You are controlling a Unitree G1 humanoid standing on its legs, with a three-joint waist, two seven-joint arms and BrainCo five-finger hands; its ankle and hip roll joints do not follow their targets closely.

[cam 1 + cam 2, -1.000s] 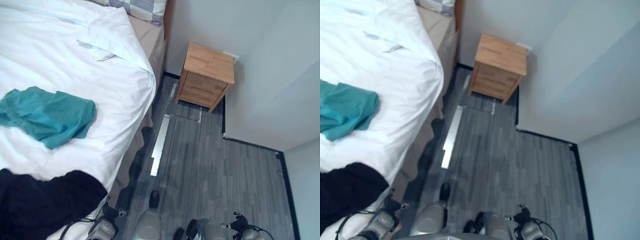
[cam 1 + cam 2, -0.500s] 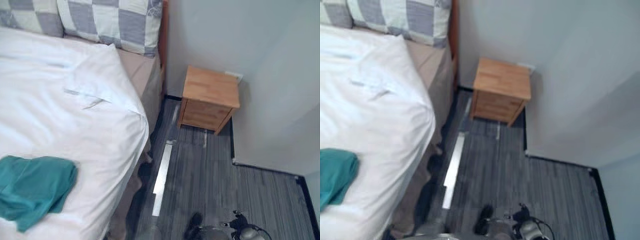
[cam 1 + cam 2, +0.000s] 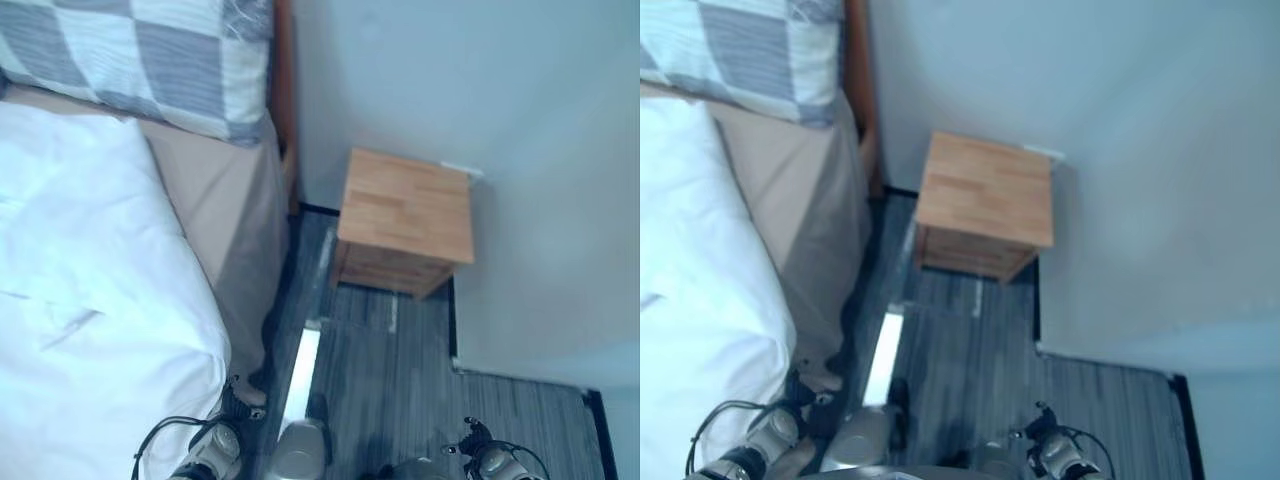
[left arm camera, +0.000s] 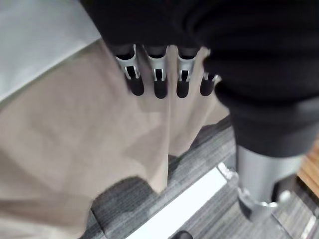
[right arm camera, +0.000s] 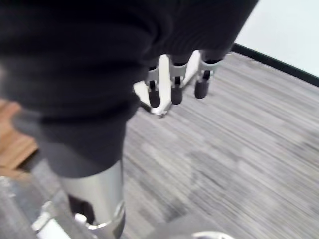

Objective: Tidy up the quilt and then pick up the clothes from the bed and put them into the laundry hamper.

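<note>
The white quilt (image 3: 80, 330) covers the left half of the left eye view, lying flat on the bed (image 3: 225, 240), whose beige sheet shows along the side edge. A grey-and-white checked pillow (image 3: 140, 55) sits at the upper left against the wooden headboard (image 3: 287, 120). A wooden nightstand (image 3: 405, 222) stands at centre right against the wall, on the grey plank floor (image 3: 400, 380). The left robot hand (image 4: 157, 74) hangs beside the beige sheet, fingers straight and holding nothing. The right robot hand (image 5: 174, 79) hangs over the floor, fingers relaxed and empty.
</note>
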